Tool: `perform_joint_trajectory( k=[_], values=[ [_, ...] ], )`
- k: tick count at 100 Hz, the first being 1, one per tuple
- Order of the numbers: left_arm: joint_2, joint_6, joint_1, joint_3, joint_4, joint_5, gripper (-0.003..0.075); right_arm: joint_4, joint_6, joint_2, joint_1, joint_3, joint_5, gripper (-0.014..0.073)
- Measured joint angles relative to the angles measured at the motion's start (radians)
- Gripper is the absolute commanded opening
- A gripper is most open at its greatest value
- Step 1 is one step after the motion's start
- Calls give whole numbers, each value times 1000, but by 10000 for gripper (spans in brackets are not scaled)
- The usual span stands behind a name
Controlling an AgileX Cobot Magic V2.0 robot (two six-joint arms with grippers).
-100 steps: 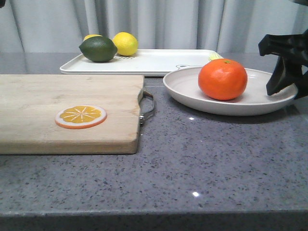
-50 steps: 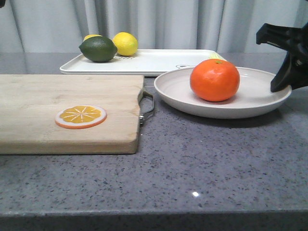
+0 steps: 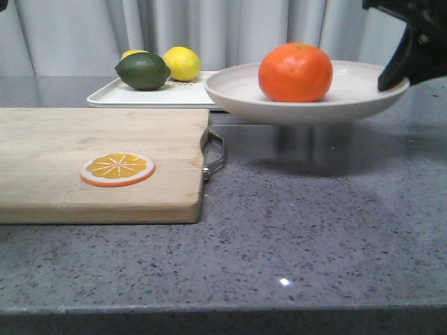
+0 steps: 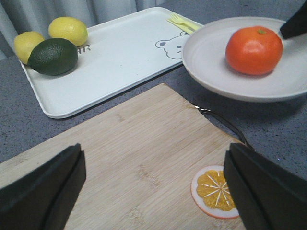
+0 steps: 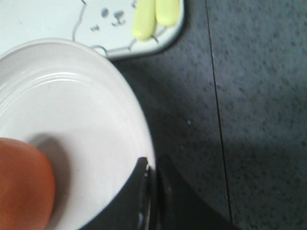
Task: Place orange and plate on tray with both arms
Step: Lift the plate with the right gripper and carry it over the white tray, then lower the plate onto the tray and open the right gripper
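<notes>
The plate (image 3: pixel 307 101), pinched at its rim by the right gripper (image 5: pixel 152 179), has been lifted off the table with the orange (image 3: pixel 295 72) riding on it, so it can now be carried to the tray (image 3: pixel 150 95), while the left gripper (image 4: pixel 153 187) is held spread wide over the cutting board (image 4: pixel 144 158).

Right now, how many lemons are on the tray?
2: both at the tray's far-left end, one lemon behind the lime, another lemon at the lime's right. None looks hidden.

My right gripper (image 3: pixel 404 64) is holding the plate (image 3: pixel 307 105) clear above the countertop (image 3: pixel 314 230). On the tray (image 4: pixel 120 57), a lime (image 4: pixel 53 56) and two lemons (image 4: pixel 68 30) are crowding the far left end, and yellow forks (image 4: pixel 184 22) are lying along the right edge; the bare middle is offering room.
</notes>
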Motion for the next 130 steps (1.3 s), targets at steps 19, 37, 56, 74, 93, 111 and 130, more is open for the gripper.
perform_joint_trajectory(
  k=[19, 37, 56, 74, 93, 111, 130],
  values=[
    [0, 0, 0, 0, 0, 0, 564, 0, -5, 61, 0, -191, 34, -99],
    [0, 0, 0, 0, 0, 2, 564, 0, -11, 223, 0, -409, 110, -100],
    [0, 0, 0, 0, 0, 2, 564, 0, -49, 407, 0, -627, 164, -100],
    [0, 0, 0, 0, 0, 2, 564, 0, -55, 562, 0, -815, 202, -100],
    [0, 0, 0, 0, 0, 4, 564, 0, -56, 708, 0, -972, 234, -100],
    [0, 0, 0, 0, 0, 4, 564, 0, -81, 808, 0, -1067, 249, -100],
    [0, 0, 0, 0, 0, 4, 564, 15, -98, 860, 0, -1103, 255, -100]
  ],
)
